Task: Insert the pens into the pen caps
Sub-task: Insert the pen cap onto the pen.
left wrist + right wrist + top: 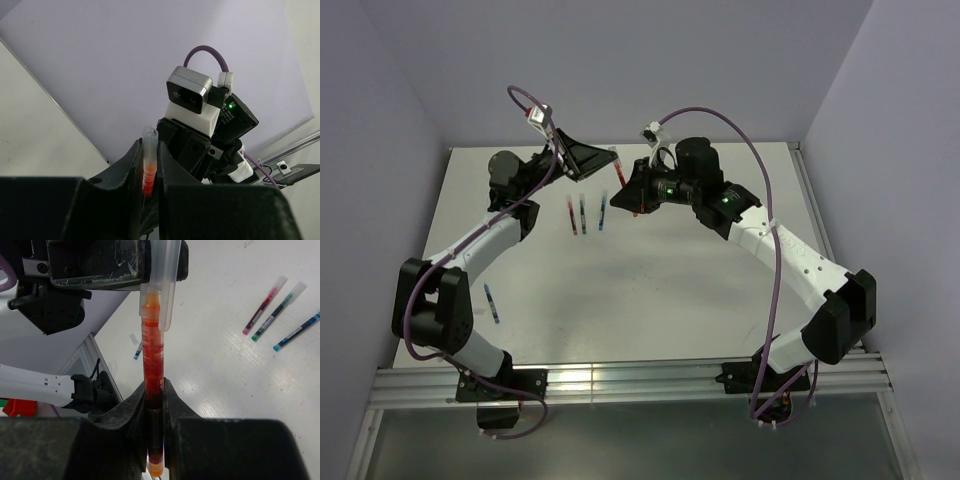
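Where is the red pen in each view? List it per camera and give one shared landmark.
Top external: red pen at upper centre, slightly left.
Left wrist: lower centre-left, upright in the left claw.
Right wrist: centre, rising from the right claw into the clear cap.
Shared landmark: the left claw, gripping that cap.

The slim red pen has a glossy, translucent plastic barrel, the clear tubular pen cap is smooth see-through plastic, the black fingers of the right gripper look like matt, faintly grainy plastic, and the white table is matt, finely ribbed and lightly scuffed.
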Controlling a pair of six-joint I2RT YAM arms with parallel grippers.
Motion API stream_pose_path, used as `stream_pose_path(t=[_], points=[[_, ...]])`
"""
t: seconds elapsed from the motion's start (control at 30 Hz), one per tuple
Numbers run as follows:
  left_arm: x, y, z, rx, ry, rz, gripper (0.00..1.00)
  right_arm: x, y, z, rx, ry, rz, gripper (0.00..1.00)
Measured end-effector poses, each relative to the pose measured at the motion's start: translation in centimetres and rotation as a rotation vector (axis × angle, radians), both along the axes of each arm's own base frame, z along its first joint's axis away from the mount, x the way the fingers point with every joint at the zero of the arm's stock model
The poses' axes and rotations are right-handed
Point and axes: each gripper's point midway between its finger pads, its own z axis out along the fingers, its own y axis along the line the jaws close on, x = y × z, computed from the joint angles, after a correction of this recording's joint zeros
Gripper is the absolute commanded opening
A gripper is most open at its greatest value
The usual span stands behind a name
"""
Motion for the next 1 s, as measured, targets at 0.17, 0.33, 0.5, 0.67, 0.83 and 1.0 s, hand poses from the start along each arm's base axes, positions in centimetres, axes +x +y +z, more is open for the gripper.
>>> stream_pose_path(t=[0.17,0.33,0.5,0.67,0.83,1.0], points=[[-0.1,-0.2,-0.1,0.002,-0.002,-0.004,0.00,0.2,-0.3,-0.1,-0.007,0.003,-0.016,0.00],[-0.3,-0.6,0.0,0.001,-0.007,-0.006,0.00,0.2,-0.8,0.1,-0.017,-0.003,-0.039,0.00],[-0.8,-2.0,0.0,0.028,-0.031,0.011,0.00,0.0,-2.0,0.0,-0.037,-0.006,-0.096,0.00],[-1.8,-3.1,0.4,0.053,-0.068,0.034,0.00,-0.6,-3.0,0.1,-0.041,-0.023,-0.131,0.00],[-2.4,-3.6,0.7,0.077,-0.092,0.068,0.00,-0.8,-3.5,0.1,-0.050,-0.044,-0.154,0.00],[-2.9,-4.2,0.3,0.096,-0.094,0.085,0.00,-1.1,-4.2,-0.4,-0.076,-0.069,-0.180,0.00]])
